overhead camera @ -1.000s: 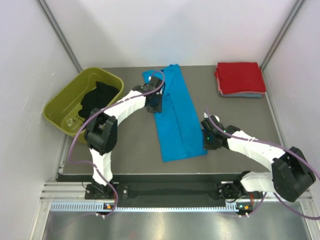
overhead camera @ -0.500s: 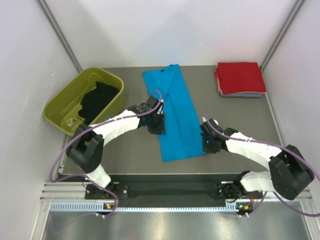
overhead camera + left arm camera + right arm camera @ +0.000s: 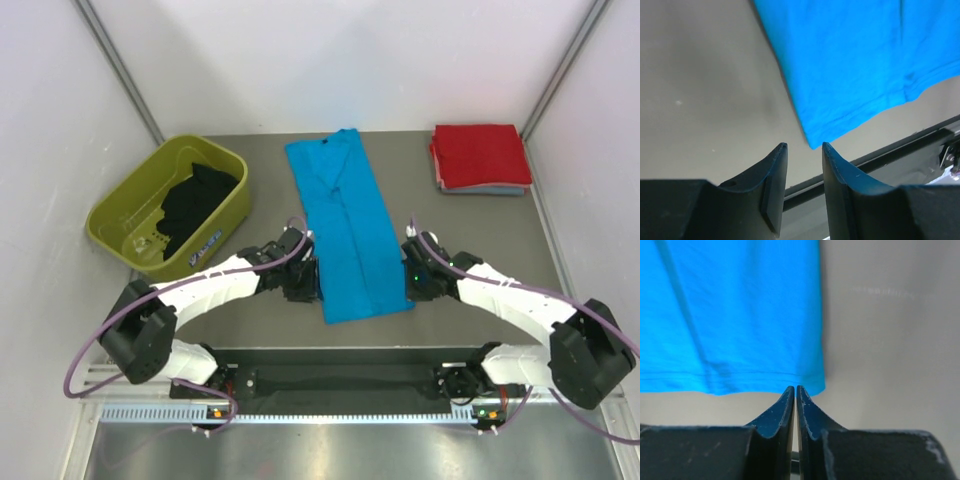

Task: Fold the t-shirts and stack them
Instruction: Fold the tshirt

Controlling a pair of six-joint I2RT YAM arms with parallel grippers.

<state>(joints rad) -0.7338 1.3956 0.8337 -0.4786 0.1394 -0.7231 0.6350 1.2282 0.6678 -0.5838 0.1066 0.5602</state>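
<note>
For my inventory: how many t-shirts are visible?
4: the turquoise t-shirt lying centre; the red t-shirt far right, atop the grey-blue t-shirt; the black t-shirt in the olive tub. More may hide there.

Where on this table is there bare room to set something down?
Widest bare table lies between the turquoise shirt and the red stack. A narrower strip runs between the shirt and the green tub. The near edge is crowded: left gripper and right gripper flank the shirt's near corners.

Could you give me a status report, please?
Left gripper open at near-left corner of the turquoise-blue cloth t-shirt. Right gripper shut at near-right corner. Nothing gripped, nothing obstructing.
</note>
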